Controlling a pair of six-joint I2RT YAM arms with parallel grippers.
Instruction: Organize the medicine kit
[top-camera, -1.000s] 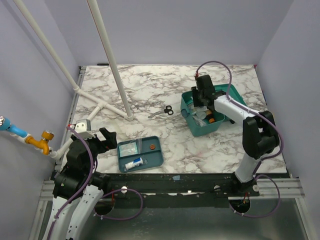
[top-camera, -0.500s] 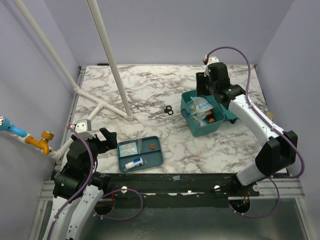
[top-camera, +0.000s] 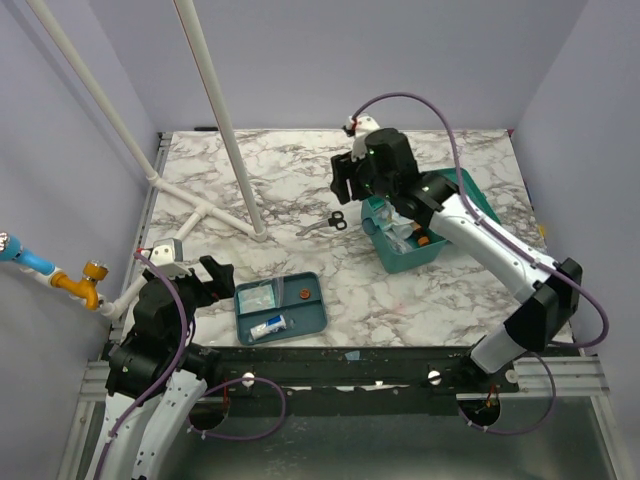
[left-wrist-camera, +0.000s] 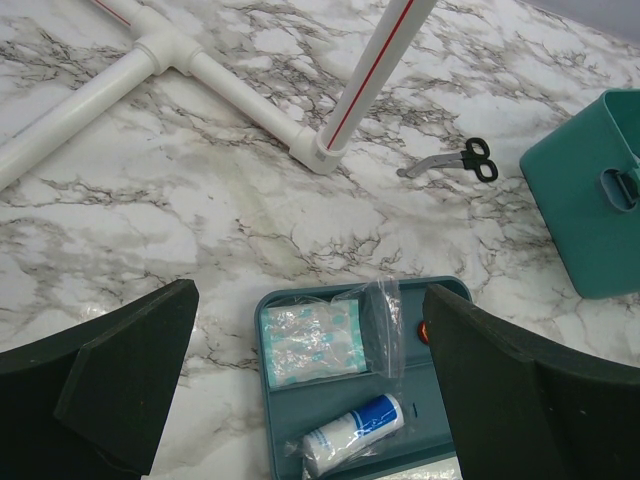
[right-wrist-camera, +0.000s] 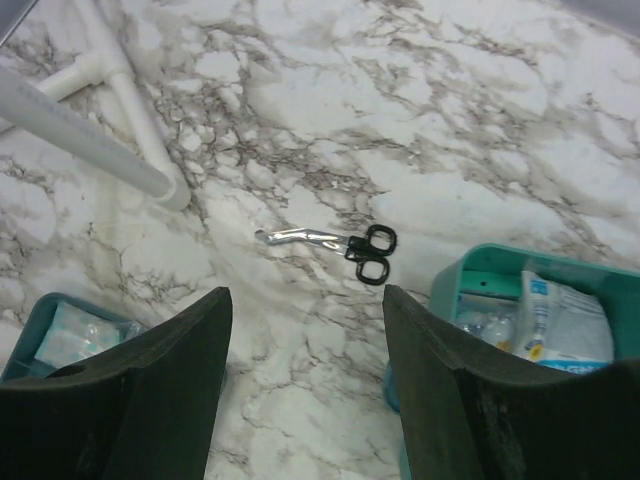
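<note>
The medicine kit (top-camera: 405, 258), a deep teal box, stands open at the right with packets inside. It also shows in the right wrist view (right-wrist-camera: 470, 265) and the left wrist view (left-wrist-camera: 580, 220). Black-handled scissors (top-camera: 330, 222) lie on the marble just left of it, seen too in the right wrist view (right-wrist-camera: 340, 242). My right gripper (top-camera: 345, 190) is open and empty, raised above the scissors and the kit's left edge. My left gripper (top-camera: 215, 278) is open and empty, just left of the flat teal tray (top-camera: 310, 318).
The tray (left-wrist-camera: 330, 395) holds a gauze packet (left-wrist-camera: 315, 340), a blue-and-white roll (left-wrist-camera: 355, 430) and a small orange item (left-wrist-camera: 422, 328). A white pipe frame (top-camera: 215, 215) stands at the back left, with its foot (right-wrist-camera: 170, 190) near the scissors.
My right gripper has come out of the kit and swung left, from over the box to above the scissors. The left arm has not moved.
</note>
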